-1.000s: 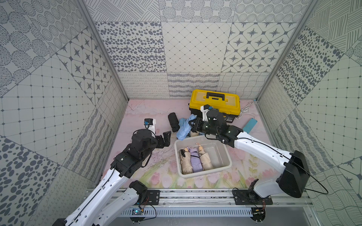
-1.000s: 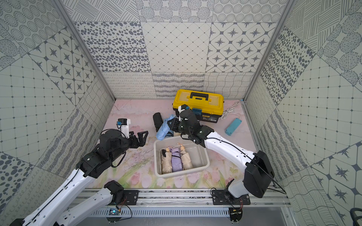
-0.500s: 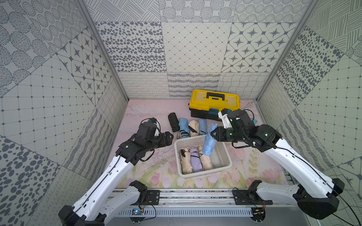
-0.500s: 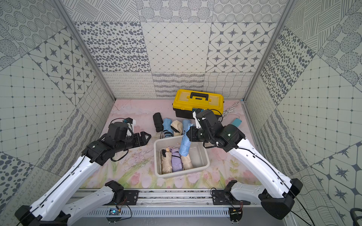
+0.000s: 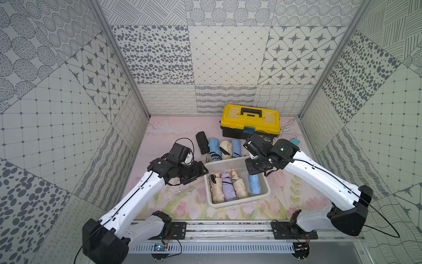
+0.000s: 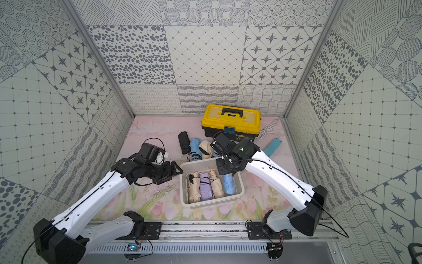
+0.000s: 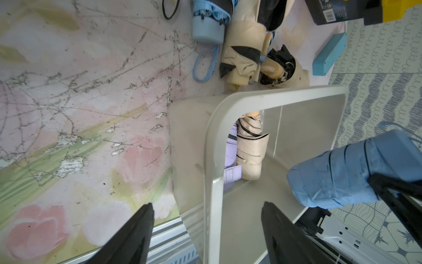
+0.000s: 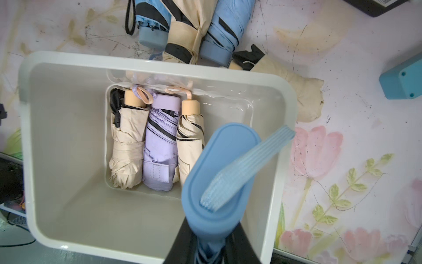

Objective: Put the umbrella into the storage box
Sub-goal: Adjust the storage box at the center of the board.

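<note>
The storage box (image 5: 239,201) is a white tub in mid-table, also seen in the other top view (image 6: 212,203). Two beige umbrellas and a lilac umbrella (image 8: 159,146) lie side by side in it. My right gripper (image 8: 212,240) is shut on a folded blue umbrella (image 8: 219,164), which hangs tip-down inside the box's right end (image 5: 254,185). My left gripper (image 7: 207,204) is open, its fingers either side of the box's left rim (image 7: 274,93) without touching it.
Behind the box lie a black umbrella (image 5: 202,141), two blue ones and two beige ones (image 5: 226,148). A yellow-lidded toolbox (image 5: 250,118) stands at the back wall. A teal case (image 6: 272,147) lies at the back right.
My right arm has carried the blue umbrella from behind the box over its rim and down inside. My left arm has swung right to the box's left rim, its jaws narrowing.
</note>
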`<state>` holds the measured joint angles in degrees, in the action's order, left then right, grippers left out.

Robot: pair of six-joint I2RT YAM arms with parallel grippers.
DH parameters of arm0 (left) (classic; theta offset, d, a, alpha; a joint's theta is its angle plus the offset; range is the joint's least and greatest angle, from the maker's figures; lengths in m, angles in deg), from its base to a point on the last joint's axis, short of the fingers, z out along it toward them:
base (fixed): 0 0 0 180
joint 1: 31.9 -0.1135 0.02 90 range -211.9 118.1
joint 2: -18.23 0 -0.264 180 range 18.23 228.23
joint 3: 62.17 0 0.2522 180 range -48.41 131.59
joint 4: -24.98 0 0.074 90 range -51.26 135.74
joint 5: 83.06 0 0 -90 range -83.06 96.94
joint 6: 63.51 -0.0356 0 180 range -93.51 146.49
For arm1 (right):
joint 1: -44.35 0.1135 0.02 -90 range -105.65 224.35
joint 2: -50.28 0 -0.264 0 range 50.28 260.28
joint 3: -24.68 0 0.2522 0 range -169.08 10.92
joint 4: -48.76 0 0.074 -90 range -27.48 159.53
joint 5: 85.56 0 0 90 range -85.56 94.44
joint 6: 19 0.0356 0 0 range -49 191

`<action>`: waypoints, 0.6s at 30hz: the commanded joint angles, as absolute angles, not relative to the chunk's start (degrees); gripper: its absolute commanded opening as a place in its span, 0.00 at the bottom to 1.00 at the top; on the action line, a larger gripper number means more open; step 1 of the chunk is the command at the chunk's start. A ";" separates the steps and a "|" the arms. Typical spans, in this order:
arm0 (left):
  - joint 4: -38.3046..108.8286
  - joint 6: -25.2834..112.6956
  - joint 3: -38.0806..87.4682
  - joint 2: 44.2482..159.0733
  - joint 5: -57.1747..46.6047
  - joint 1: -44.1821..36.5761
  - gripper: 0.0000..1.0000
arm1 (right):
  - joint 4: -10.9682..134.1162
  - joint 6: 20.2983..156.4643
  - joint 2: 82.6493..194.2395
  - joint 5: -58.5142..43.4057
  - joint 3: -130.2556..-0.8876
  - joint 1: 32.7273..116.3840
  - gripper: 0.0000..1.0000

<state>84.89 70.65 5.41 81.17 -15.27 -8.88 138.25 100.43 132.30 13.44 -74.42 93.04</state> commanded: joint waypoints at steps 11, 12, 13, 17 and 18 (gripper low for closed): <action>82.43 71.21 2.83 85.12 -24.53 -9.07 0.55 | 130.77 100.35 140.11 15.09 -67.48 93.38 0.07; 82.28 71.26 2.83 85.28 -24.60 -9.11 0.54 | 129.78 100.48 140.59 14.95 -66.97 93.35 0.07; 82.09 71.30 2.83 85.44 -24.69 -9.07 0.53 | 128.63 100.65 141.09 14.94 -66.42 93.33 0.08; 81.66 71.30 3.00 85.71 -24.57 -9.05 0.48 | 123.79 101.74 142.57 15.65 -63.69 93.32 0.16; 81.51 71.22 3.01 85.79 -24.57 -9.08 0.47 | 122.79 102.21 142.78 15.86 -62.83 93.38 0.20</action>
<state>82.99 71.50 2.94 85.39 -21.85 -8.90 128.00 100.73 142.16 14.27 -64.04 93.04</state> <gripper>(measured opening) 0.478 0.213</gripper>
